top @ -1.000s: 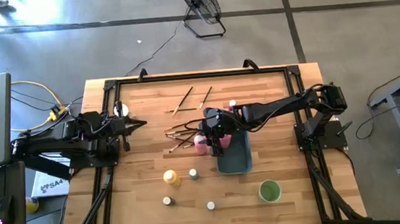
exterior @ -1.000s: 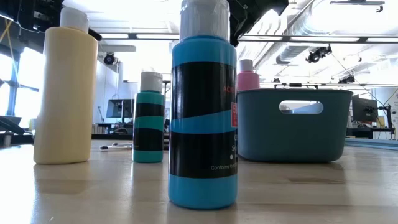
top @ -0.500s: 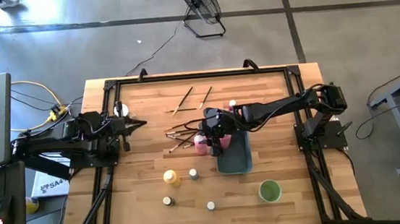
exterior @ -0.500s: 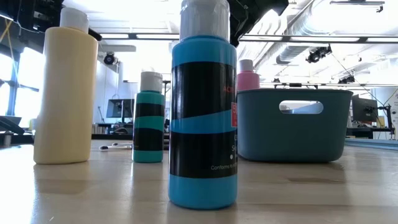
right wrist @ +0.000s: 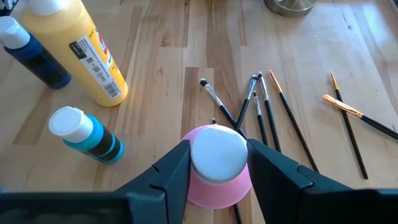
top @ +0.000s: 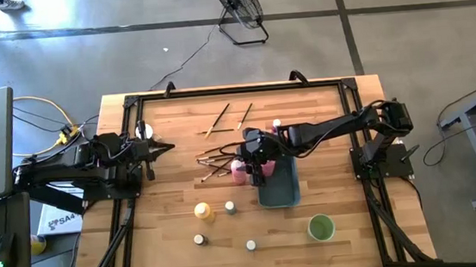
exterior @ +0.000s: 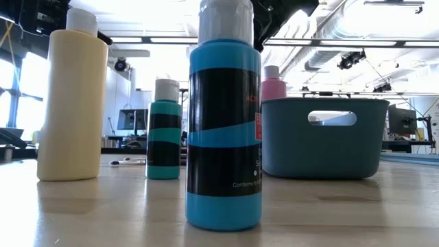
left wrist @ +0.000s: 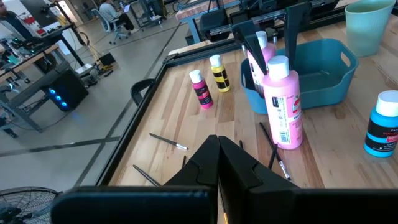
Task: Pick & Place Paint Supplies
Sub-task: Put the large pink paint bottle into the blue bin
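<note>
The pink squeeze bottle [top: 239, 173] stands upright on its base on the wood table, just left of the blue-grey tray [top: 282, 192]. My right gripper [right wrist: 217, 150] is open over it, one finger on each side of the white cap [right wrist: 214, 155]. A yellow bottle [top: 202, 211] and small jars [top: 230, 207] stand nearer the front edge. Black-handled brushes [top: 214, 161] lie loose left of the pink bottle. My left gripper [top: 168, 146] waits shut at the table's left, touching nothing. My right gripper comes slanting down from the table's right, and its fingers [right wrist: 177, 168] flank the pink bottle's white cap [left wrist: 278, 64]. I cannot tell whether they touch the cap. The bottle stands upright with its base on the table.
A green cup [top: 320, 226] stands at the front right. Three more brushes [top: 232, 115] lie toward the far edge. Two small jars [left wrist: 200, 89] stand near the tray's far end. In the low view a blue jar [exterior: 223, 130] stands close, with a teal jar [exterior: 164, 137] behind it.
</note>
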